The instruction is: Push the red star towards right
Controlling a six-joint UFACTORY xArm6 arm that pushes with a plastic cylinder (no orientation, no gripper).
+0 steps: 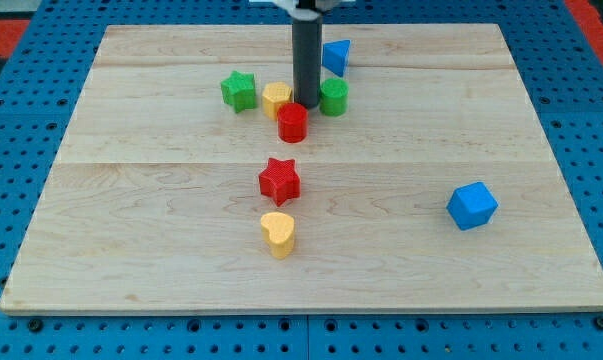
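The red star (279, 180) lies on the wooden board (131, 200) a little left of the middle. My tip (308, 106) is above it in the view, standing between a red cylinder (292, 122) and a green cylinder (333, 96), well apart from the star. The rod rises straight up to the view's top edge.
A yellow heart (278, 233) lies just below the star. A yellow block (275, 99) and a green star (239, 90) sit left of the rod. A blue triangular block (336, 56) is near the top. A blue cube-like block (472, 205) lies at the right.
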